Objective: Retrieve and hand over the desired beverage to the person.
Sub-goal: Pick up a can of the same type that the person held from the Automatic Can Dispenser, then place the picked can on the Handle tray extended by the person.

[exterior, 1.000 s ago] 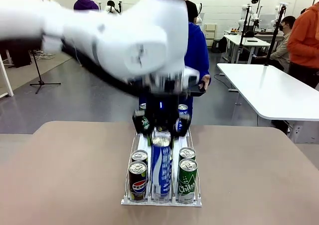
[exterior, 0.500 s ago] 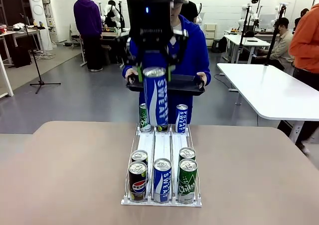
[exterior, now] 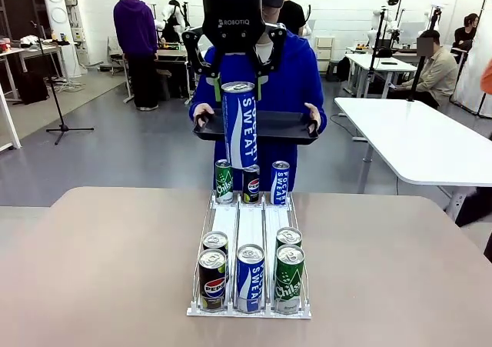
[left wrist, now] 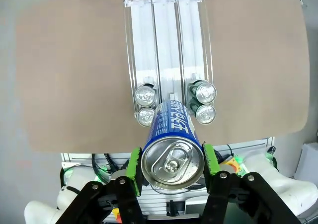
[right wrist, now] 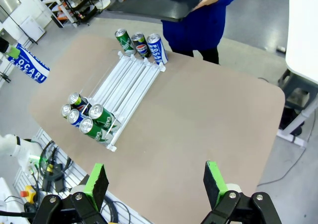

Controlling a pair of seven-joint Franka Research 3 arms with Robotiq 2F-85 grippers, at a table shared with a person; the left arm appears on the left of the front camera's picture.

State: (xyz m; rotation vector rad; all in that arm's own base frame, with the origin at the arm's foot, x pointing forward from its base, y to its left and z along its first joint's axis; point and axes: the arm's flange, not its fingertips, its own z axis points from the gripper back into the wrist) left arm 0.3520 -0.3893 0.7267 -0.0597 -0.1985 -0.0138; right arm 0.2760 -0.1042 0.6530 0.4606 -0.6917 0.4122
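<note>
My left gripper (exterior: 239, 85) hangs high over the rack's near end, shut on a tall blue Pocari Sweat can (exterior: 241, 128) that hangs upright from its top. In the left wrist view the green pads (left wrist: 133, 163) clamp both sides of the can (left wrist: 172, 157) of the left gripper (left wrist: 172, 160). Behind the can stands the person (exterior: 298, 78) in a blue hoodie, holding a black tray (exterior: 286, 125) level in both hands. My right gripper (right wrist: 155, 183) stands open high above the table's corner, nothing between its fingers. The tray (right wrist: 159, 3) and the held can (right wrist: 27, 62) also appear there.
A clear three-lane rack (exterior: 250, 220) lies mid-table. Its near end holds Pepsi (exterior: 212, 278), Pocari (exterior: 250, 276) and Chilsung (exterior: 289, 278) cans, with two more behind. Three cans (exterior: 251, 183) stand at its far end. A white table (exterior: 419, 139) stands at the right.
My left arm has lifted the blue can out of the rack's middle lane up to tray height in front of the person. Another blue can now sits at that lane's near end.
</note>
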